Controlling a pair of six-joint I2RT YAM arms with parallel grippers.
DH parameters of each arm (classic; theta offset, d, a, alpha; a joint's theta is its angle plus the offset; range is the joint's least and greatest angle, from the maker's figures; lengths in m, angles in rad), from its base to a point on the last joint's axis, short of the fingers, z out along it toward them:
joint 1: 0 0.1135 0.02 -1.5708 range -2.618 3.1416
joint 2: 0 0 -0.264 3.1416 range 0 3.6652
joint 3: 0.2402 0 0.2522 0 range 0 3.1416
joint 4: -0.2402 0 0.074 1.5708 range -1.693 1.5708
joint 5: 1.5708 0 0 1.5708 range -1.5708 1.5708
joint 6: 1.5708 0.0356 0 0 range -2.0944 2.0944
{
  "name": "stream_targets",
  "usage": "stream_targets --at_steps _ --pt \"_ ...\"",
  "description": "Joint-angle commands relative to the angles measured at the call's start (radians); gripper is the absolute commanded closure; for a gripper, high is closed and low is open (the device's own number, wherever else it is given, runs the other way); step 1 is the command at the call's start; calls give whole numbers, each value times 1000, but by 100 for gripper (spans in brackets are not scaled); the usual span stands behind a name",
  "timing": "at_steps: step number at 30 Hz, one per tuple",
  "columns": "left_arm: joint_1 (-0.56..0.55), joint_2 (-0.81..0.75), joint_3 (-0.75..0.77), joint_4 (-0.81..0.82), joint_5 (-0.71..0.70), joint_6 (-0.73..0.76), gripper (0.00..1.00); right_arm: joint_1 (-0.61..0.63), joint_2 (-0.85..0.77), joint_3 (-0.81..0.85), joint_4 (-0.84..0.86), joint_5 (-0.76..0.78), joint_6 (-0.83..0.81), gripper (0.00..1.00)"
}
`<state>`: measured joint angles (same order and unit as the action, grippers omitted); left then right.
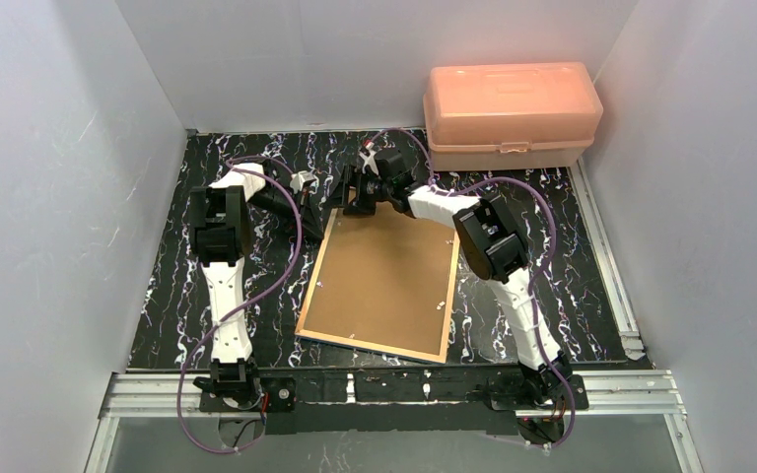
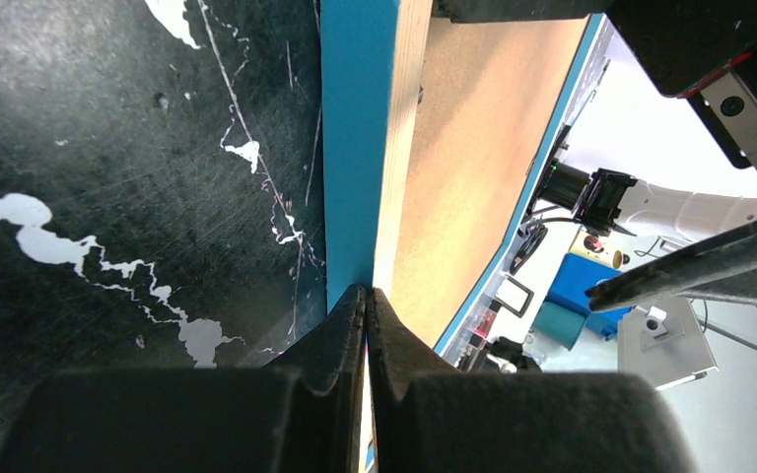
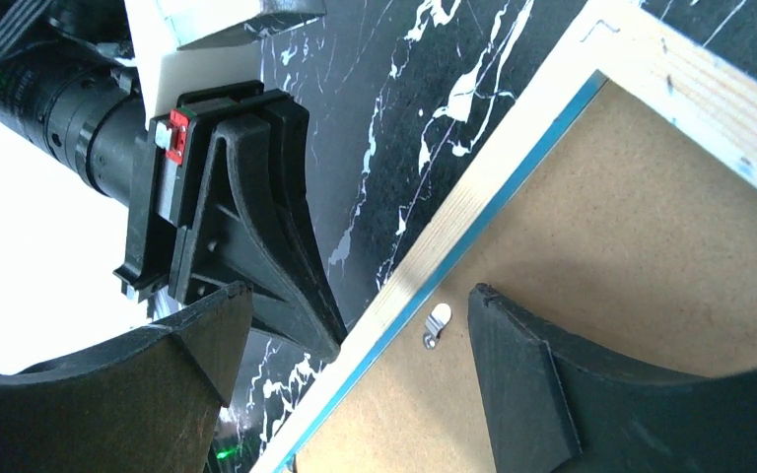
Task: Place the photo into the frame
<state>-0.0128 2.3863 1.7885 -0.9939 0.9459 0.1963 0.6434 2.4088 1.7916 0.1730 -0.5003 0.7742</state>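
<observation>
The frame (image 1: 375,344) lies face down on the black marbled desk (image 1: 172,286), with its brown backing board (image 1: 384,276) facing up. The left tool (image 2: 366,292) is pressed shut, its tips at the frame's far-left edge and seemingly touching it. The right tool (image 3: 355,296) gapes wide astride that same rail, beside a small metal tab (image 3: 438,325).

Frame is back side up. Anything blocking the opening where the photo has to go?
Yes. The brown backing board fills the back opening of the frame, and a small metal tab lies on the board's edge, below the open right gripper. The photo itself cannot be made out in any view.
</observation>
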Motion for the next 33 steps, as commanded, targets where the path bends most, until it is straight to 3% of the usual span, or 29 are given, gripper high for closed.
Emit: stream_targets --at_steps 1,13,33 --pt "-12 -43 -33 13 -35 4 100 17 -60 -15 -122 13 -64 12" --pt "-14 -51 -47 31 -16 -10 100 50 -43 9 -171 0 -77 13" --pt "-28 -41 -55 31 -15 -3 100 56 0 -25 -64 -130 -56 16"
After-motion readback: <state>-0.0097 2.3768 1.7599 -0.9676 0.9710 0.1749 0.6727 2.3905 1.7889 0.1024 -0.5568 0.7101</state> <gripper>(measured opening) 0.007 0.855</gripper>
